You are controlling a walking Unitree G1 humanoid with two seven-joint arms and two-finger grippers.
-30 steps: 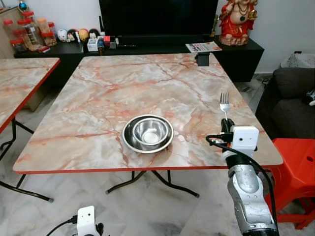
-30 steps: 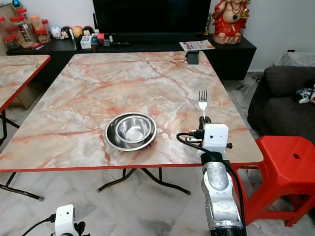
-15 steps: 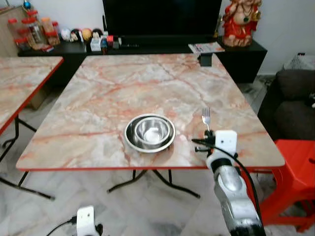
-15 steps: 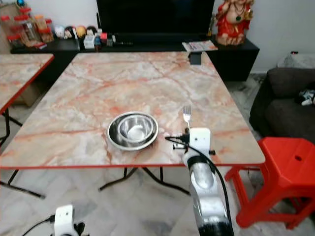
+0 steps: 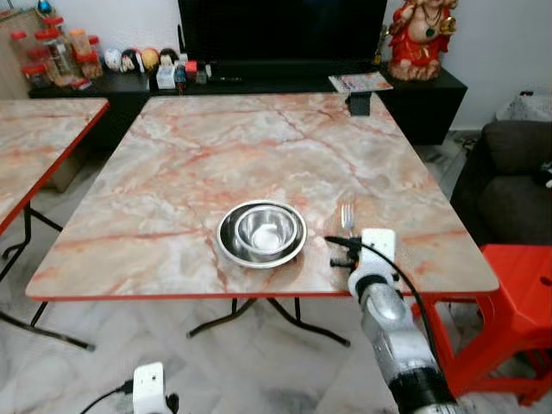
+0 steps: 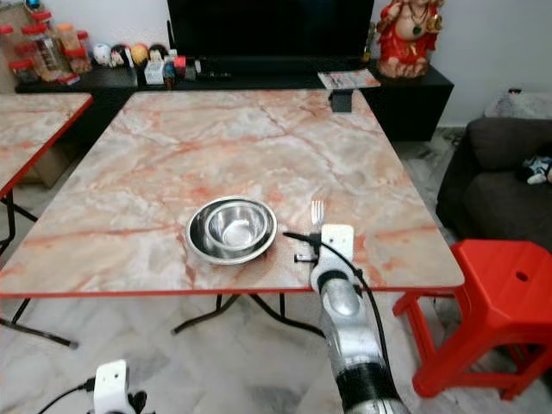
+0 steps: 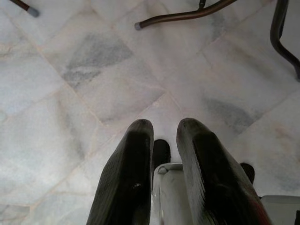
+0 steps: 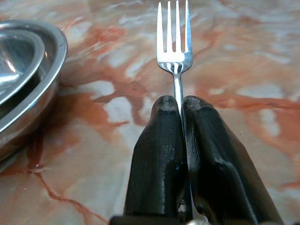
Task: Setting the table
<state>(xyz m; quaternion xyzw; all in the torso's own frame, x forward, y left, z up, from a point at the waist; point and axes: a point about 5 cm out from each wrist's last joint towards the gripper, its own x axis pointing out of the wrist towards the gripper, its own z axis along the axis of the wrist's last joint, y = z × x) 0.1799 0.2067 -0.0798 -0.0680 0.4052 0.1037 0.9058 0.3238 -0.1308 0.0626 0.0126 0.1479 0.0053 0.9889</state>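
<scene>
While the fork (image 8: 174, 56) is pinched by its handle between the two black fingers (image 8: 159, 154) of the right tool (image 8: 180, 110), its tines point away from the robot and it sits low over the marble desk (image 5: 190, 164), lower centre-right of the head view, just to the right of the nested steel bowls (image 5: 261, 233). From the wrist camera the tines stand close above the pink-veined top, with the bowls' rim (image 8: 42, 84) at the left edge of that frame; whether the fork already touches the surface cannot be told.

Judging by this, the step in hand is laying the fork beside the bowls as part of a place setting. The next move likely calls for lowering it flat onto the desk, parallel to the near edge's perpendicular, then parting the fingers without dragging the handle or nudging the bowls.

Lower left of the head view, the left tool (image 7: 161, 154) hangs idle over the tiled floor (image 7: 70, 93), its fingers nearly pressed together with nothing between them. A red stool (image 5: 517, 293) stands at the right, and a dark TV cabinet (image 5: 259, 86) runs along the top of the frame.
</scene>
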